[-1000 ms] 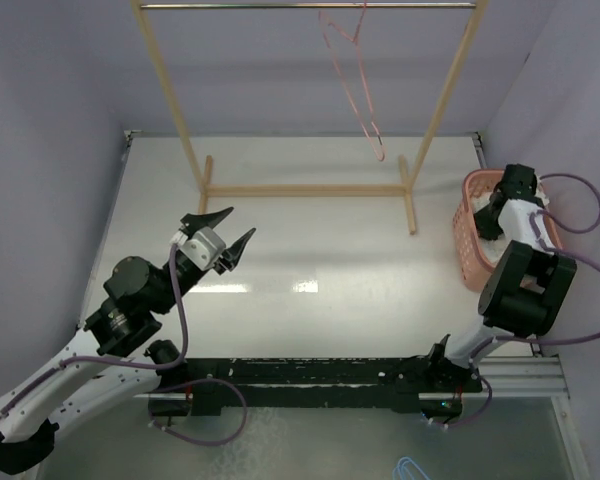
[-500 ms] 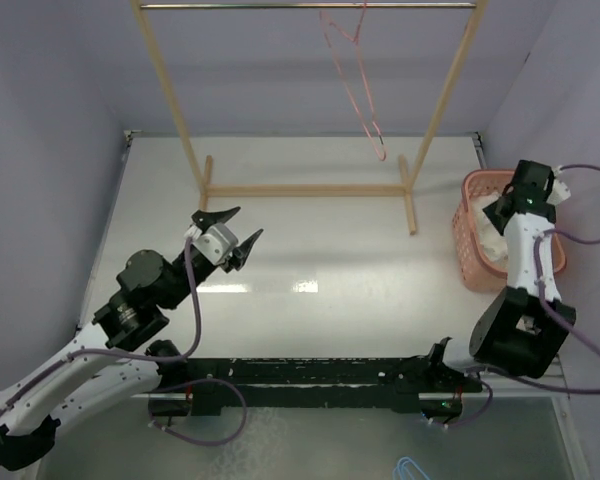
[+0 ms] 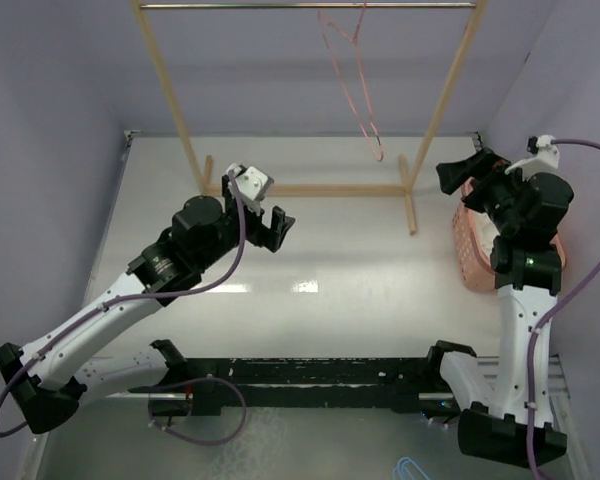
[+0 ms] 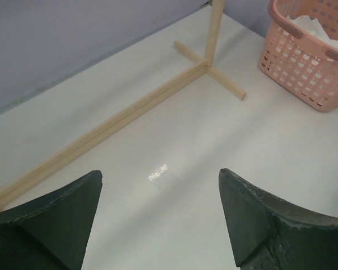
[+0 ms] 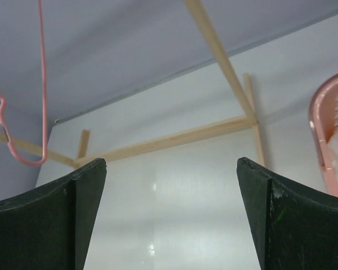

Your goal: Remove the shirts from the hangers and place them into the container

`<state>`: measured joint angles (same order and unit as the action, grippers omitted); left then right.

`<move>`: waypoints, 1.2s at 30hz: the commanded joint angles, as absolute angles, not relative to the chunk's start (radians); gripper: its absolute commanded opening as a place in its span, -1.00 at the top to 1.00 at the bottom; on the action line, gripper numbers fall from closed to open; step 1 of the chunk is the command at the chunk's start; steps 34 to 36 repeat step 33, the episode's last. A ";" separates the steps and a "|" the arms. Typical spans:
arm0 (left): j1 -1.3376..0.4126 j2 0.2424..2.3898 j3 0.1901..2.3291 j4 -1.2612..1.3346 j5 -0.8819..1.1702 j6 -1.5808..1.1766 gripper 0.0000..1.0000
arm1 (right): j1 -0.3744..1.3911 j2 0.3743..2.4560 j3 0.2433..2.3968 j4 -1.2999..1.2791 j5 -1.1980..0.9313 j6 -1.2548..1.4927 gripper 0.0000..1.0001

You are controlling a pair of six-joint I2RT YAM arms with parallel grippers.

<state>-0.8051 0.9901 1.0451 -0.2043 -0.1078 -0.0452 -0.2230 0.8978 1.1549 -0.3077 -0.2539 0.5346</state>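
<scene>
A bare pink wire hanger (image 3: 352, 75) hangs from the rack's rail; its lower bend (image 5: 23, 159) shows in the right wrist view. The salmon basket (image 3: 464, 238) stands at the right table edge, and in the left wrist view the white shirt (image 4: 311, 23) lies inside the basket (image 4: 297, 63). My right gripper (image 3: 462, 170) is raised beside the basket's far end, facing left. It is open (image 5: 171, 161) with nothing between its fingers. My left gripper (image 3: 270, 212) hovers over the table near the rack's base, open (image 4: 159, 173) and empty.
The wooden rack (image 3: 305, 190) stands across the back of the table, with its base bar (image 4: 129, 112) just ahead of my left gripper and its right foot (image 5: 253, 112) near the basket rim (image 5: 321, 126). Purple walls close in on the table.
My right gripper came up out of the basket, swung to face left and opened wide. My left arm reached forward towards the rack base and its jaws opened further.
</scene>
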 commanded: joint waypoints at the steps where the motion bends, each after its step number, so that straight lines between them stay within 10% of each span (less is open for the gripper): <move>1: -0.800 0.967 1.092 -0.244 -0.196 -0.226 -0.80 | -0.211 0.913 1.132 -0.263 -0.478 0.485 -1.00; 36: -0.776 0.950 0.998 -0.149 -0.407 -0.217 -0.98 | -0.103 0.831 0.948 -0.202 -0.629 0.472 -1.00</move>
